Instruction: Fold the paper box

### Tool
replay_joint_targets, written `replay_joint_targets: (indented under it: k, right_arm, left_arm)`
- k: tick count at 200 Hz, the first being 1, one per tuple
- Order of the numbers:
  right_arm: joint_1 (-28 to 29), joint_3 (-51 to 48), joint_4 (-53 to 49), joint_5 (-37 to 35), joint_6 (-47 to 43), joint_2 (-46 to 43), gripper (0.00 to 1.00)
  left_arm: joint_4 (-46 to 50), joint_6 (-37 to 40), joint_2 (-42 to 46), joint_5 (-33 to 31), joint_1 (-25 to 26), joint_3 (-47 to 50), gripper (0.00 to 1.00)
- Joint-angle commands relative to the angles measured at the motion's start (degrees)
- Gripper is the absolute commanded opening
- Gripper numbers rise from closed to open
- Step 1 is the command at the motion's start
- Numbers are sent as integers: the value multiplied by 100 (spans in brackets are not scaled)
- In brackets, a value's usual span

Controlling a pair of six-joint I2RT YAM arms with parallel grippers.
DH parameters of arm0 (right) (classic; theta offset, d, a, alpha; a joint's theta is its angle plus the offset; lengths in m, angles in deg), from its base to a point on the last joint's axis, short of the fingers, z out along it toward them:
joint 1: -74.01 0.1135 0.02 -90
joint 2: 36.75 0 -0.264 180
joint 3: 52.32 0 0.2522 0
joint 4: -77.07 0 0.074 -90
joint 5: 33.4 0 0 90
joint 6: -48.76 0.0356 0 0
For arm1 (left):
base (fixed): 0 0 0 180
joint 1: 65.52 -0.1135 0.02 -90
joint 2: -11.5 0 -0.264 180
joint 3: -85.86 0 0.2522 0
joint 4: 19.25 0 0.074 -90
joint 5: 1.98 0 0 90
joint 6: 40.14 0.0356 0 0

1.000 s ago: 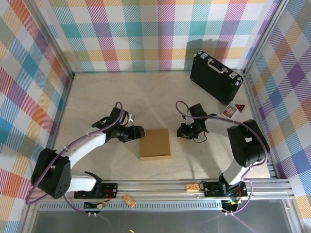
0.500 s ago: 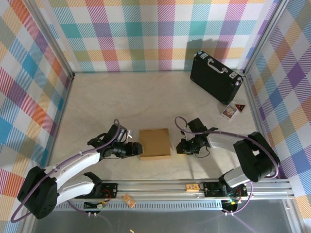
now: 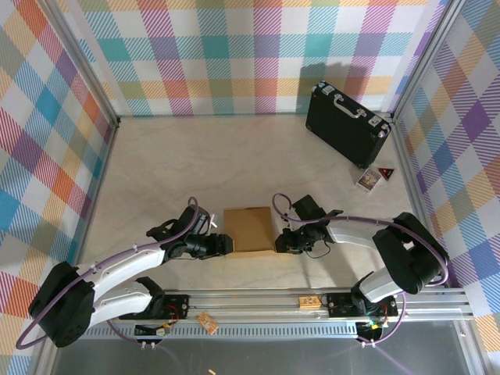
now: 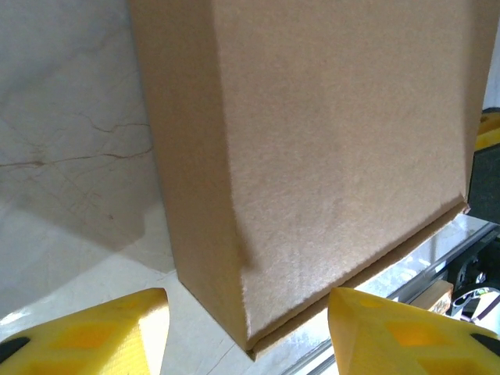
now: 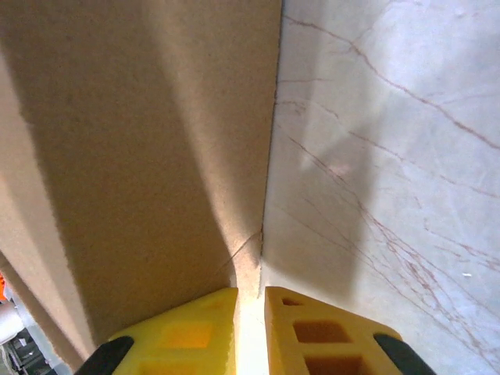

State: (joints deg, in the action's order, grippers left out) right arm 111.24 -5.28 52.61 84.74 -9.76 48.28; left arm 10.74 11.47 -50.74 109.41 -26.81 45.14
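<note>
I am looking down at the paper box (image 3: 249,229), a plain brown cardboard square lying flat on the pale desk (image 3: 195,164), close to the near edge and roughly midway between the two arms. It looks already closed up into a low box and is near enough square that I can pick out no long axis. The left gripper (image 3: 221,244) sits just at the box's left side, near its near-left corner, and the right gripper (image 3: 283,242) sits just at the box's right side, so the box lies between them with both about equally close. In the left wrist view the box (image 4: 328,156) rises ahead, one corner pointing down between the yellow fingers (image 4: 101,328), which stand wide apart and hold nothing. In the right wrist view the box (image 5: 141,141) covers the left half, its side edge running down into the thin gap between the fingers (image 5: 320,328), which are drawn almost together. I judge that any squeeze or tuck must come inward from both sides at once. I cannot tell whether either gripper touches the cardboard, whether the lid flap is tucked, or how the far side looks. A black case (image 3: 346,123) stands well beyond the box to its far right.
</note>
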Motion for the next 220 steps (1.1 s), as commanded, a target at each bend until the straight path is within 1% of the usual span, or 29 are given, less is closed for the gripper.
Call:
replay_joint_targets:
  k: [1,20,49,105,134,150,174,181,220]
  right_arm:
    - [73,-31,121,108,125,92,17]
    - [107,-40,178,94,188,83,17]
    - [202,-45,484,284,413,139,17]
    - [505,-44,1164,420,1198,83,14]
    - [686,47,1326,420,1388,134,15]
    - [698,154,1015,282,1197,147,16]
    - [687,301,161,-471,689,-1,17]
    - [636,300,-15,-593,571,-41,17]
    - [290,94,-422,-783,291,-406,17]
  left_arm:
    - [-351,-211,-35,-53,184,73,56]
    - [-481,-287,-50,-82,273,116,56]
    - [-730,-436,-86,-43,388,146,56]
    - [-1374,-807,-301,-75,729,226,55]
    - [-1660,-925,-494,-72,883,212,55]
    - [-1435,-830,-524,-202,909,111,55]
    - [-801,-597,-385,-555,910,-17,55]
    - [-648,-552,-322,-663,914,-37,55]
    - [-327,-483,-66,-846,904,-4,55]
